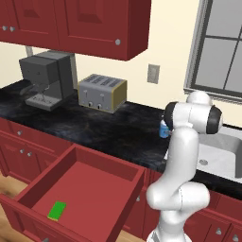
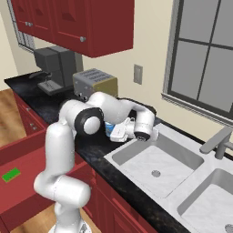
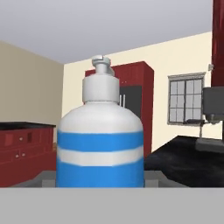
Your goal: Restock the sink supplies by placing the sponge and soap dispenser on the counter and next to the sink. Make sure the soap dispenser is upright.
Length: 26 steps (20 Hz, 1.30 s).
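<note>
The soap dispenser [image 2: 108, 129], a blue bottle with white stripes and a white pump, stands upright on the black counter [image 2: 93, 146] at the left rim of the sink [image 2: 154, 160]. My gripper [image 2: 115, 132] is shut on it from the sink side. In the hand view the soap dispenser [image 3: 100, 144] looms close and upright. From the left base view only a sliver of the soap dispenser [image 1: 163, 128] peeks out behind my arm, on the counter [image 1: 94, 126] beside the sink [image 1: 215, 156]. The green sponge [image 1: 57, 211] [image 2: 11, 174] lies flat in the open drawer.
The red drawer [image 1: 118, 198] stands pulled out below the counter, left of my base. A toaster [image 1: 102, 92] [image 2: 95, 82] and a coffee machine [image 1: 47, 79] [image 2: 53, 67] sit further left on the counter. A faucet [image 2: 218, 142] rises behind the sink, with a second basin [image 2: 214, 205] at right.
</note>
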### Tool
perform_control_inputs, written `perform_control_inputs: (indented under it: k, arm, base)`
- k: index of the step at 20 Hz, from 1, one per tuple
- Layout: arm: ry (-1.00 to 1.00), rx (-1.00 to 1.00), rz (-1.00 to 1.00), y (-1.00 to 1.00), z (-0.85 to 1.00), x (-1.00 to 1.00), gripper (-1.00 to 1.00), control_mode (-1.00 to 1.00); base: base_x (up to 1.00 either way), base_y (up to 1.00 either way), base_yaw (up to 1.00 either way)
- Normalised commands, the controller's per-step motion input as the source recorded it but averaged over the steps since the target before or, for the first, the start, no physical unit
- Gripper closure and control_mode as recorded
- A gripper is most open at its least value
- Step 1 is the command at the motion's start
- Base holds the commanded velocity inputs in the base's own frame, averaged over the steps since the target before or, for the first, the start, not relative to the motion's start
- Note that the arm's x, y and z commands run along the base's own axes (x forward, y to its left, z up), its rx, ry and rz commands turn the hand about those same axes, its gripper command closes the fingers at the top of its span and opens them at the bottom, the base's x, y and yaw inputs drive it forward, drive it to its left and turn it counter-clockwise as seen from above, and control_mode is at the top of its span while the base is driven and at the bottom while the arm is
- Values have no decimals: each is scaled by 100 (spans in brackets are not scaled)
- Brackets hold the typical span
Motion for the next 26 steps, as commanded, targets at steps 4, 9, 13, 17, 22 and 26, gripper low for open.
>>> perform_control_inputs:
  k: [4,9,13,17,22,26]
  arm:
    - [-1,2,0,-31,-23,17,100,-100]
    - [0,0,0,-16,-37,36,100,-100]
    - [0,0,0,0,-44,49,100,-100]
    - [0,0,0,0,-44,45,100,-100]
    - [-1,0,0,-1,-45,18,100,-100]
    - [-8,0,0,0,-35,12,100,-100]
  base:
    - [0,0,0]
    - [0,0,0]
    - [0,0,0]
    - [0,0,0]
    - [0,0,0]
    - [0,0,0]
